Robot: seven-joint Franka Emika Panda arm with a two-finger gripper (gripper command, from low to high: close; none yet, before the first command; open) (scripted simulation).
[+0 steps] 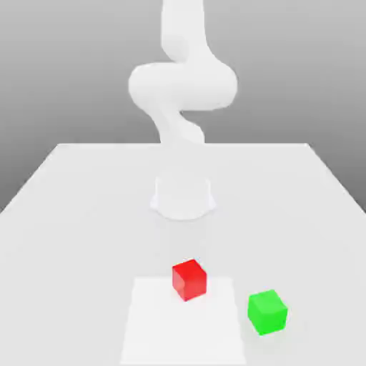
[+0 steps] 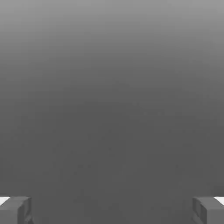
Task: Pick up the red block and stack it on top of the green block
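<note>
Exterior view: one red block [image 1: 189, 279], one green block [image 1: 268, 312], apart; pincer [image 2: 112, 210] spread wide, empty.

arm [image 1: 182, 89]: white, folded above base | pincer [image 2: 112, 210]: fingers [image 2: 15, 210] wide apart, nothing between

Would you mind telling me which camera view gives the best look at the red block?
The exterior view: the red block sits whole and unobstructed on the table, with the green block nearby to the exterior view's right. The hand view shows grey background between two open fingertips.
</note>
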